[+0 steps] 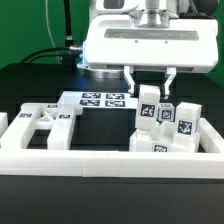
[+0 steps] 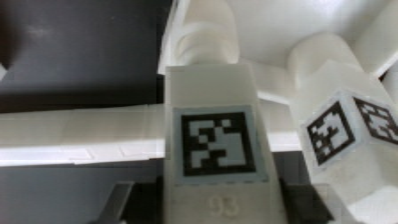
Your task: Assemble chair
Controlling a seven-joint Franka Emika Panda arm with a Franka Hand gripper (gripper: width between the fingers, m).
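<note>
At the exterior view's left an X-braced frame [image 1: 42, 120] is seen lying flat inside the border rail [image 1: 90, 162], apart from the other parts and not yet fitted. Toward the middle, at the back of the dark table [image 1: 100, 130], the marker board [image 1: 100, 100] is laid. Right of the middle the gripper [image 1: 150, 90] is lowered over an upright post leg [image 1: 148, 104]. Its jaws are set part-way apart, one on each side of the post. In the wrist view the tagged face of that post leg [image 2: 214, 140] is shown filling the gap between them, so the post is judged to be pinched. The rest of the chair [image 1: 172, 138] is gathered at the exterior view's right, against the rail, with a neighbouring post [image 1: 186, 120] standing just beside the held one. The step in hand is judged to be the fitting of this leg into the seat, though whether it is fully seated cannot be told. For the next move the post must be held upright and driven straight down or turned, without the neighbouring post being knocked. After that, the frame at the left is likely to be fetched.
</note>
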